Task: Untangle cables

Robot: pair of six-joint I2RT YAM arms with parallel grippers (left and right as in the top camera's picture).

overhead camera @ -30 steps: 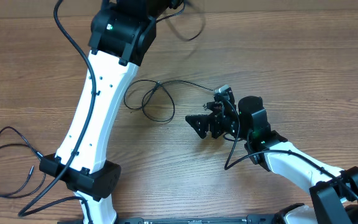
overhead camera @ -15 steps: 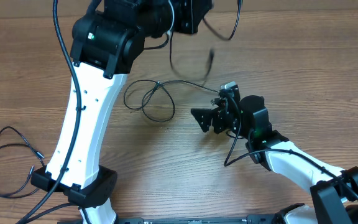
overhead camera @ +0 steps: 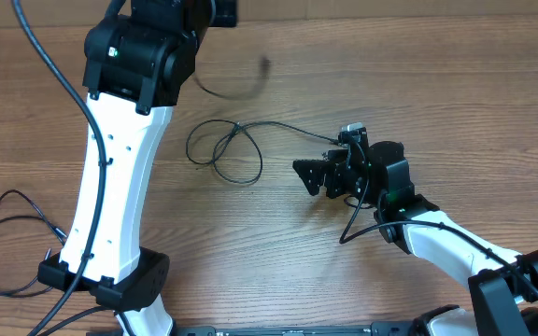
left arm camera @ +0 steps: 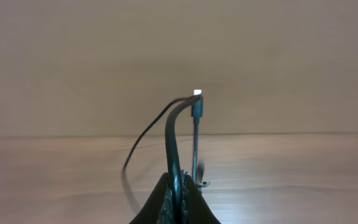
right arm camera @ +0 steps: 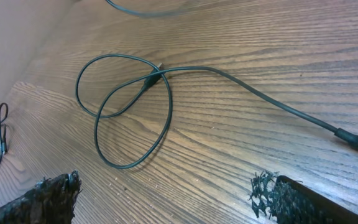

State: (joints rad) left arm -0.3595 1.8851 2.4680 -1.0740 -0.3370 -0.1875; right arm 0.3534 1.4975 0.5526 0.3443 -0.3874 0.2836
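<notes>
Bottom centre of left wrist view: left gripper clamped on one cable, its bright-tipped plug raised above the fingers. Centre of overhead view: looped cable laid on table, its straight end run toward right gripper; jaws spread wide, empty. Third cable laid at lower left.

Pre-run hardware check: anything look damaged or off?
Right gripper pads look frayed, with ragged fibres at both tips. Cable on the table lies in two crossing loops.
</notes>
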